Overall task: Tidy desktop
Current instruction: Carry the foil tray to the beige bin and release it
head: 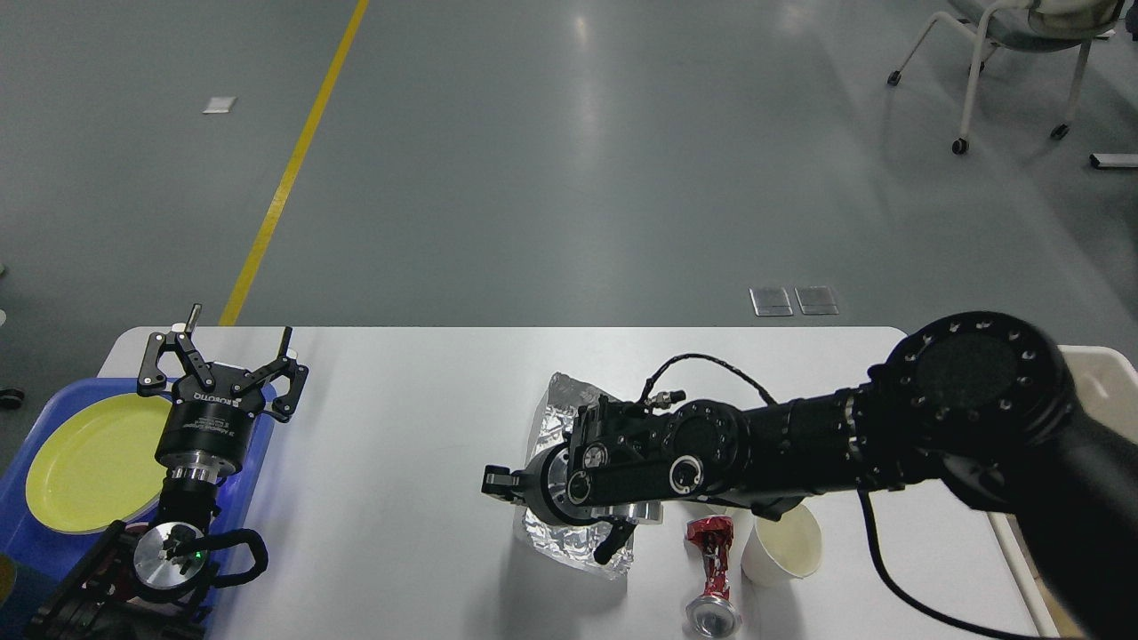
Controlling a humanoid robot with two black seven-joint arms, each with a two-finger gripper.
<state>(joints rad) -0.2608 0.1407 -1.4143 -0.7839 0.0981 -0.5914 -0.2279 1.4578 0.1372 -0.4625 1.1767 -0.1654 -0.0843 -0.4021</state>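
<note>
A lab or industrial hall — grey floor (pixel 569 178), yellow line (pixel 289 169), wheeled chair (pixel 1013 53).

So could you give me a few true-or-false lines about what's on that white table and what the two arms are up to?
1. The left gripper has its jaws spread open, holding nothing. True.
2. The foil tray sits inside the blue tray. False: it is at the right arm's end, over the desktop.
3. A yellow plate lies in the blue tray. True.
4. The paper cup stands upright. True.
5. A crushed red can lies beside the cup. True.
</note>
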